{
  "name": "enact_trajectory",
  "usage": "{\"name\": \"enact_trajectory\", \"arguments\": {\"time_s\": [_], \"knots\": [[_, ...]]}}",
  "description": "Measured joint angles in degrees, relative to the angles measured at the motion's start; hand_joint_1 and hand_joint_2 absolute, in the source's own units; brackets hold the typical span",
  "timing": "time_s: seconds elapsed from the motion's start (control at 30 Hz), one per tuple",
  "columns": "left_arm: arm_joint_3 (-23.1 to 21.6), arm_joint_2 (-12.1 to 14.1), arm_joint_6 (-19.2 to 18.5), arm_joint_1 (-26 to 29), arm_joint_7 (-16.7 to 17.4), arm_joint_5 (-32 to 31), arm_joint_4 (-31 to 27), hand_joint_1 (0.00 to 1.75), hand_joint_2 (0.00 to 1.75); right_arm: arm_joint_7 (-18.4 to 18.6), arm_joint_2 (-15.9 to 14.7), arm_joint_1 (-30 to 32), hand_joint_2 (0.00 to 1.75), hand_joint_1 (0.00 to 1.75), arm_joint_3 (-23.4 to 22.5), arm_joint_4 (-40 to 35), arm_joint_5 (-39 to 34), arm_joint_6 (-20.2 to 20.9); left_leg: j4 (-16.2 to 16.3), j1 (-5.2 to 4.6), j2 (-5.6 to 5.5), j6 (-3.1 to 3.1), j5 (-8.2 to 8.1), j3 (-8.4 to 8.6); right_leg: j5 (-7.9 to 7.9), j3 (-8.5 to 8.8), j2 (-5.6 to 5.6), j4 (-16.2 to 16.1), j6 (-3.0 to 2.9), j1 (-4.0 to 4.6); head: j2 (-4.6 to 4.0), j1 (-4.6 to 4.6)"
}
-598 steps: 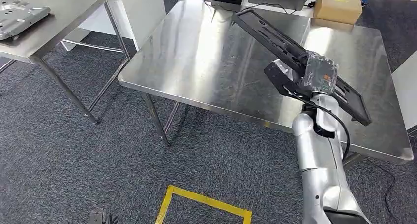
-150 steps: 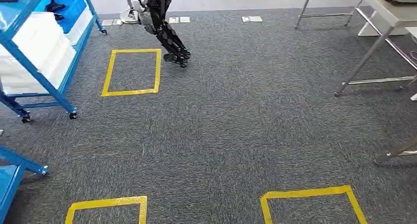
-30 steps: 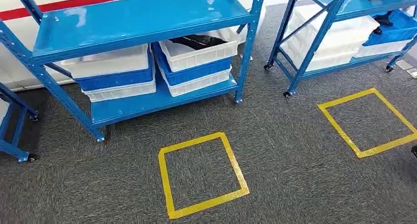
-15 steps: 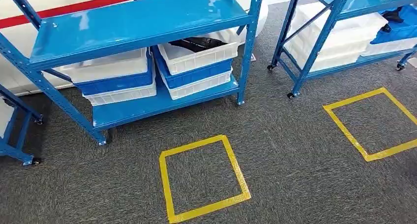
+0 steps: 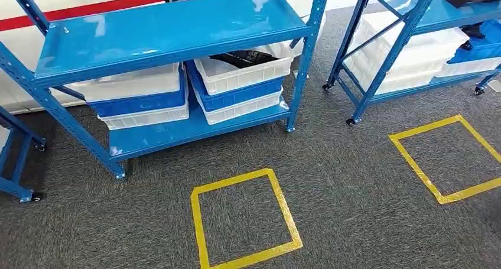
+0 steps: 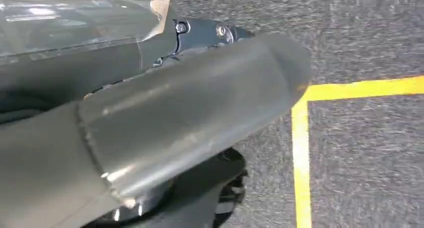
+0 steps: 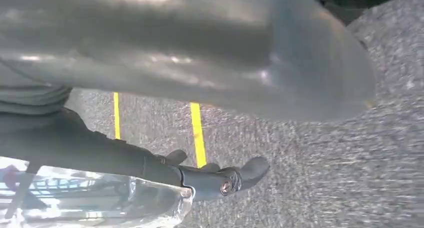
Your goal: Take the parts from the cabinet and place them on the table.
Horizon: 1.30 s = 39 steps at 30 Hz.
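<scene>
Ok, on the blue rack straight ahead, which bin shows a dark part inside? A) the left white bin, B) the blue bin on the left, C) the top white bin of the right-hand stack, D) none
C: black parts lie in the top white bin of the right-hand stack on the blue rack's lower shelf.

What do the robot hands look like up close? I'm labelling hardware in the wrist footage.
The left robot hand shows a thick, smooth grey thumb, dark fingers with silver screws and a clear plastic wrap. The right robot hand looks alike: a broad grey thumb, dark fingers, one red-centred screw, clear wrap.
</scene>
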Motion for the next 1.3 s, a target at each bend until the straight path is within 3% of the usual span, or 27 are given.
{"name": "enact_trajectory", "arguments": {"time_s": [0.07, 0.1, 0.17, 0.23, 0.3, 0.37, 0.4, 0.43, 0.47, 0.53, 0.57, 0.6, 0.63, 0.7, 0.73, 0.8, 0.87, 0.93, 0.97, 1.03, 1.07, 1.1, 1.13, 1.17, 1.23, 1.27, 1.3], "knots": [[0.0, -0.1, 0.1, 0.0, 0.0, 0.0, 0.0, 0.00, 0.00, 0.0, 0.0, 0.2, 0.00, 0.00, 0.0, 0.0, 0.2, 0.0, 0.0, -0.11, -0.12, 0.18, -0.60, 0.50, -1.88, -5.07, 0.06, 7.8, 0.32, 0.01, 0.00, 0.00], [0.0, -0.1, 0.1, 0.0, 0.0, 0.0, 0.0, 0.00, 0.00, 0.0, 0.0, 0.3, 0.00, 0.00, 0.0, 0.0, 0.3, 0.0, 0.0, -0.11, -0.35, 0.10, -0.92, 0.93, -1.13, -5.98, 0.06, 8.2, 0.82, -0.02, 0.00, -0.04], [0.0, -0.2, 0.2, 0.1, 0.1, 0.1, 0.0, 0.00, 0.00, 0.0, -0.1, 0.3, 0.00, 0.00, 0.0, 0.0, 0.3, 0.0, 0.1, 0.01, -0.70, -0.23, -1.77, 2.07, 3.63, -3.76, 0.05, 1.1, 2.25, -0.08, 0.00, 0.04], [0.0, -0.3, 0.3, 0.1, 0.1, 0.1, 0.0, 0.00, 0.00, 0.0, -0.2, 0.4, 0.00, 0.00, 0.0, 0.0, 0.5, 0.0, 0.1, -0.05, -0.78, -0.90, -2.79, 2.54, 8.36, -0.35, -0.02, -8.4, 2.78, -0.46, 0.00, 0.30], [0.0, -0.3, 0.4, 0.1, 0.0, 0.2, 0.0, 0.00, 0.00, 0.0, -0.2, 0.2, 0.00, 0.00, 0.0, 0.0, 0.6, 0.0, 0.3, -0.53, -0.84, -1.55, -3.84, 3.07, 8.19, 0.28, 0.04, -8.6, 1.12, -0.15, 0.00, 0.15], [0.0, -0.3, 0.5, 0.0, 0.0, 0.2, 0.0, 0.00, 0.00, 0.0, -0.3, 0.3, 0.00, 0.00, 0.0, 0.0, 0.7, 0.0, -0.1, -0.20, -0.76, -1.94, -3.98, 3.29, 7.92, 0.25, 0.05, -8.6, 0.43, 0.18, 0.00, 0.13], [0.0, -0.3, 0.6, 0.0, 0.0, 0.2, 0.0, 0.00, 0.00, 0.0, -0.2, 0.3, 0.00, 0.00, 0.0, 0.0, 0.7, 0.0, 0.0, -0.04, -0.75, -2.34, -4.36, 3.45, 7.89, 0.62, 0.13, -8.8, -0.07, -0.58, 0.00, 0.04], [0.0, -0.3, 0.6, 0.0, 0.0, 0.2, -0.1, 0.00, 0.00, 0.0, -0.2, 0.3, 0.00, 0.00, 0.0, 0.0, 0.8, 0.0, 1.5, 0.13, -0.54, -2.80, -4.98, 3.21, 7.73, 1.04, 0.16, -8.9, -0.51, -0.62, 0.00, 0.07], [0.0, -0.3, 0.6, 0.0, 0.0, 0.2, -0.1, 0.00, 0.00, 0.0, -0.2, 0.3, 0.00, 0.00, 0.0, 0.0, 0.8, 0.0, 4.6, 0.17, -0.29, -3.08, -6.58, 1.64, 7.38, 1.32, 0.09, -8.9, -1.07, -0.62, 0.00, -0.24], [0.0, -0.3, 0.7, 0.0, 0.0, 0.2, -0.1, 0.00, 0.00, 0.0, -0.2, 0.2, 0.00, 0.00, 0.0, 0.0, 0.8, 0.0, 13.9, 0.39, -0.28, -3.59, -10.43, -3.71, 6.88, 1.81, 0.02, -8.9, -1.73, -0.51, 0.00, -0.17], [0.0, -0.3, 0.7, 0.0, 0.0, 0.2, -0.1, 0.00, 0.00, 0.0, -0.2, 0.2, 0.00, 0.00, 0.0, 0.0, 0.8, 0.0, 18.1, 0.49, -0.28, -3.77, -11.25, -6.60, 6.54, 2.12, 0.04, -8.9, -1.82, -0.50, 0.00, -0.22], [0.0, -0.3, 0.7, 0.1, 0.0, 0.2, -0.1, 0.00, 0.00, 0.0, -0.2, 0.3, 0.00, 0.00, 0.0, 0.0, 0.8, 0.0, 19.2, 0.56, -0.27, -3.79, -10.50, -8.09, 6.22, 2.51, 0.09, -8.9, -1.76, -0.51, 0.00, -0.18], [0.0, -0.3, 0.7, 0.1, 0.0, 0.2, -0.1, 0.00, 0.00, 0.0, -0.2, 0.3, 0.00, 0.00, 0.0, 0.0, 0.8, 0.0, 17.8, 0.61, -0.24, -3.76, -8.29, -8.22, 5.81, 3.04, 0.21, -8.9, -1.64, -0.54, 0.00, -0.24], [0.0, -0.3, 0.8, 0.1, 0.0, 0.2, -0.1, 0.00, 0.00, 0.0, -0.1, 0.4, 0.00, 0.00, 0.0, 0.0, 0.8, 0.0, 8.6, 0.65, -0.01, -3.44, -1.38, -5.21, 4.86, 4.54, 0.35, -8.9, -1.28, -0.63, 0.00, -0.20], [0.0, -0.3, 0.8, 0.1, 0.0, 0.2, -0.1, 0.00, 0.00, 0.0, -0.1, 0.4, 0.00, 0.00, 0.0, 0.0, 0.8, 0.0, 3.6, 0.62, 0.14, -3.06, 1.40, -3.47, 4.35, 4.33, 0.35, -9.1, -1.00, -0.62, 0.00, -0.28], [0.0, -0.3, 0.8, -0.1, 0.0, 0.3, -0.1, 0.00, 0.00, 0.0, -0.1, 0.2, 0.00, 0.00, 0.0, 0.0, 0.9, 0.0, 2.5, 0.06, 0.14, -2.59, -0.15, -2.49, 3.79, 4.47, 0.35, -9.0, -0.17, 0.10, 0.00, -0.24], [0.0, -0.3, 1.1, 0.0, 0.0, 0.6, -0.1, 0.00, 0.00, 0.0, -0.1, 0.2, 0.00, 0.00, 0.0, 0.0, 1.0, 0.0, 2.5, -0.41, -0.02, -1.91, -0.41, -2.60, 3.74, 4.80, 0.15, -9.6, 0.37, -0.22, 0.00, -0.22], [0.0, -0.4, 1.1, 0.1, 0.0, 0.6, -0.1, 0.00, 0.00, 0.0, -0.2, -0.1, 0.00, 0.00, 0.0, 0.0, 1.3, 0.0, 0.9, 0.26, -0.06, -1.13, 0.07, -1.13, 3.18, 5.56, -0.06, -9.4, 0.99, -0.20, 0.00, -0.15], [0.1, -0.4, 1.1, 0.1, 0.0, 0.6, -0.2, 0.00, 0.00, 0.0, -0.2, -0.1, 0.00, 0.00, 0.0, 0.0, 1.4, 0.0, 0.4, 0.15, -0.07, -0.67, -0.08, -0.52, 2.24, 4.42, 0.02, -7.0, 0.77, 0.00, 0.00, -0.07], [0.1, -0.5, 1.1, 0.0, 0.0, 0.6, -0.2, 0.00, 0.00, -0.1, -0.1, -0.1, 0.00, 0.00, 0.0, 0.0, 1.4, 0.1, 0.3, 0.12, 0.04, 0.02, -0.51, -0.02, -0.84, -0.87, 0.11, 2.0, 0.22, 0.01, 0.00, 0.02], [0.1, -0.5, 1.1, 0.0, 0.0, 0.6, -0.2, 0.00, 0.00, -0.1, -0.2, 0.0, 0.00, 0.00, 0.0, 0.0, 1.5, 0.2, 0.4, -0.01, -0.02, 0.18, -0.84, 0.26, -1.89, -3.97, 0.12, 6.7, 0.30, 0.00, 0.00, 0.04], [0.1, -0.5, 1.1, 0.0, 0.1, 0.6, -0.2, 0.00, 0.00, -0.1, -0.2, 0.2, 0.00, 0.00, 0.0, 0.0, 1.5, 0.2, 0.4, -0.07, -0.17, 0.21, -1.19, 0.64, -1.71, -5.87, 0.12, 8.8, 0.61, -0.02, 0.00, 0.00], [0.1, -0.5, 1.1, 0.0, 0.2, 0.7, -0.2, 0.00, 0.00, -0.1, -0.2, 0.3, 0.00, 0.00, 0.0, 0.0, 1.5, 0.2, 0.4, -0.07, -0.39, 0.17, -1.53, 1.13, -0.37, -6.23, 0.11, 7.9, 1.13, -0.02, 0.00, 0.07], [0.1, -0.5, 1.1, 0.1, 0.2, 0.7, -0.2, 0.00, 0.00, -0.1, -0.2, 0.3, 0.00, 0.00, 0.0, 0.0, 1.5, 0.2, 0.4, -0.03, -0.53, 0.01, -1.95, 1.72, 2.06, -5.32, 0.11, 4.5, 1.80, -0.02, 0.00, 0.04], [0.2, -0.6, 1.1, 0.1, 0.3, 0.7, -0.2, 0.00, 0.00, -0.1, -0.3, 0.3, 0.00, 0.00, 0.0, 0.0, 1.7, 0.2, 0.4, 0.01, -0.71, -0.47, -2.89, 3.00, 7.43, -1.83, 0.06, -5.4, 2.69, -0.21, 0.00, 0.13], [0.2, -0.6, 1.1, 0.1, 0.3, 0.7, -0.2, 0.00, 0.00, -0.1, -0.3, 0.3, 0.00, 0.00, 0.0, 0.0, 1.7, 0.2, 0.5, -0.36, -0.72, -0.92, -3.51, 2.86, 8.67, -0.91, 0.05, -8.3, 2.33, -0.06, 0.00, 0.31], [0.2, -0.6, 1.1, 0.1, 0.3, 0.8, -0.2, 0.00, 0.00, -0.1, -0.3, 0.2, 0.00, 0.00, 0.0, 0.0, 1.8, 0.2, 0.6, -0.61, -0.85, -1.25, -4.40, 3.30, 8.59, -0.23, 0.06, -8.5, 1.39, -0.07, 0.00, 0.22]]}}
